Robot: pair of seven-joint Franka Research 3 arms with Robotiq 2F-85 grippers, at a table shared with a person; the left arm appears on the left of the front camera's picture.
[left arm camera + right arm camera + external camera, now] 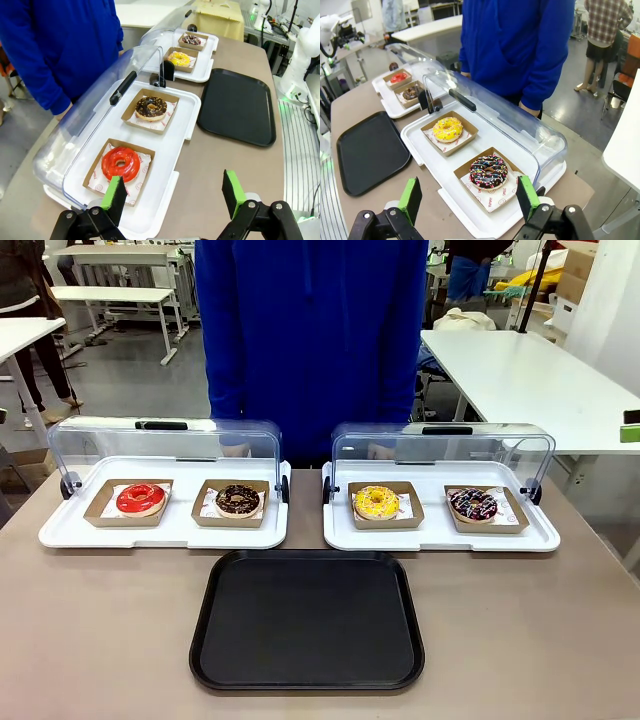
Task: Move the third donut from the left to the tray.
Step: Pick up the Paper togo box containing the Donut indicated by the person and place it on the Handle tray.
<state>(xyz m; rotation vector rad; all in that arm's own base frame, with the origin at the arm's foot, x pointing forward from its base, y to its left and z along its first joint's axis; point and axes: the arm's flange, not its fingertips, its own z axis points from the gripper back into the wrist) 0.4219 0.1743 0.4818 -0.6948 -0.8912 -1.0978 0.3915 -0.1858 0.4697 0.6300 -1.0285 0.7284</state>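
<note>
Right gripper [469,195] hangs with its green pads spread wide and nothing between them, above the near edge of the right-hand white tray [432,165]. Just past its fingers sits a chocolate donut with coloured sprinkles [489,171]. One holder further along the same tray, the yellow donut [447,129] lies flat in its brown cardboard holder [470,133]. That tray's clear lid [505,115] is swung up and back toward the person in blue [515,45], leaving the donut uncovered from above and from the robot's side. The black tray [370,150] lies flat on the table [360,205] just beside the white tray's rim, with a narrow strip of tabletop between the two edges.

Left gripper [174,192] is likewise spread and holds nothing, over the near edge of the other white tray [172,140]. This one carries a red donut [120,163] and the other chocolate donut [150,107] below its own raised lid [100,105]. From the front, a slim gap of table separates the two white trays.
</note>
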